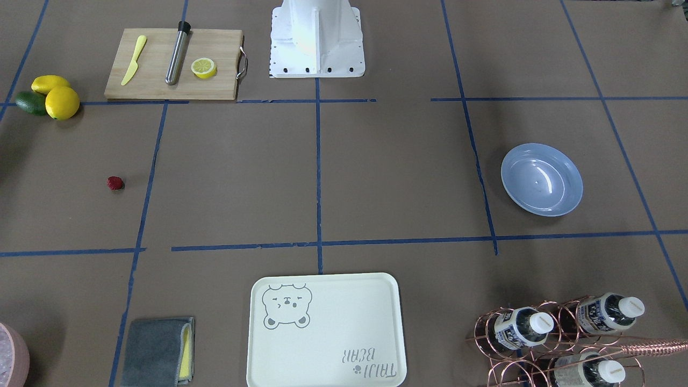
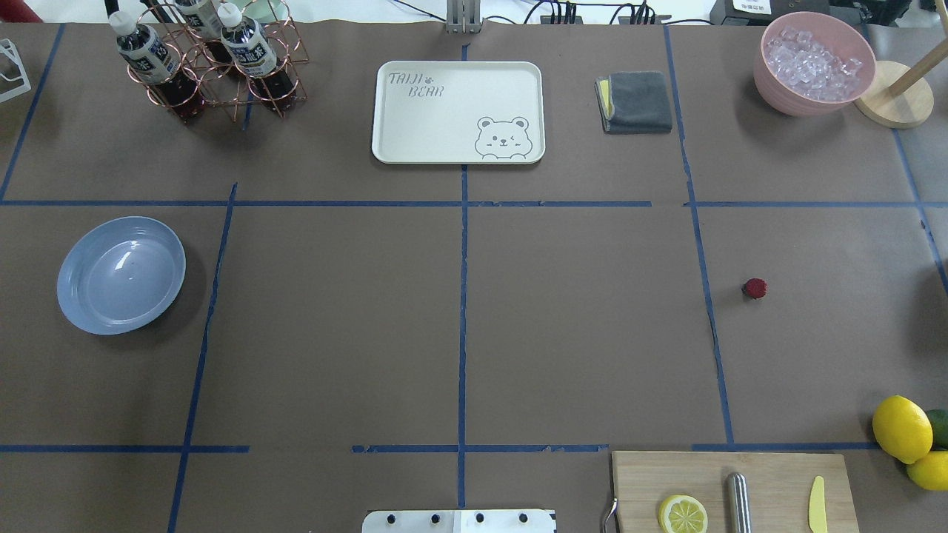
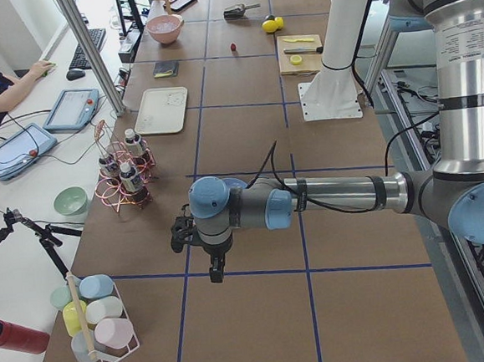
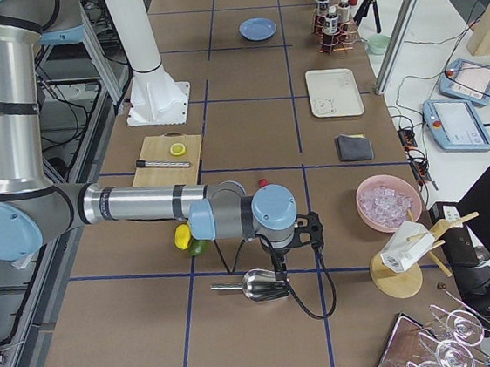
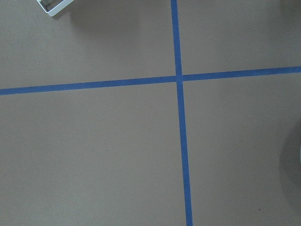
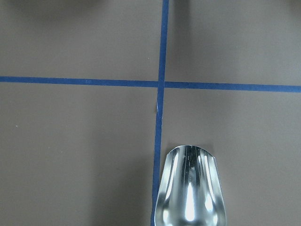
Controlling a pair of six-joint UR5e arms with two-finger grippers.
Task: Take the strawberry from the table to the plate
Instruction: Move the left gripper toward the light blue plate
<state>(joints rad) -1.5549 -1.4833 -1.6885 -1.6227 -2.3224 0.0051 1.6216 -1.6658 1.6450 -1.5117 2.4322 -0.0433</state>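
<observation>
The strawberry [image 1: 115,183] [image 2: 755,288] is a tiny dark-red berry lying alone on the brown table [image 2: 333,318], on the robot's right side. It also shows as a red dot in the side views [image 3: 233,47] [image 4: 263,182]. The light-blue plate [image 1: 542,179] [image 2: 121,274] [image 4: 258,29] sits empty far across on the robot's left side. My left gripper [image 3: 218,271] hangs over bare table beyond the plate, and my right gripper [image 4: 280,266] hangs over a metal scoop, past the strawberry. Both show only in the side views, so I cannot tell whether they are open or shut.
A cutting board [image 2: 733,488] with a lemon half [image 2: 683,514], metal rod and yellow knife lies near the base. Lemons [image 2: 901,428], a bear tray [image 2: 458,111], a bottle rack [image 2: 200,55], a grey cloth [image 2: 637,101], an ice bowl [image 2: 813,63] and the scoop [image 6: 190,188] ring the table.
</observation>
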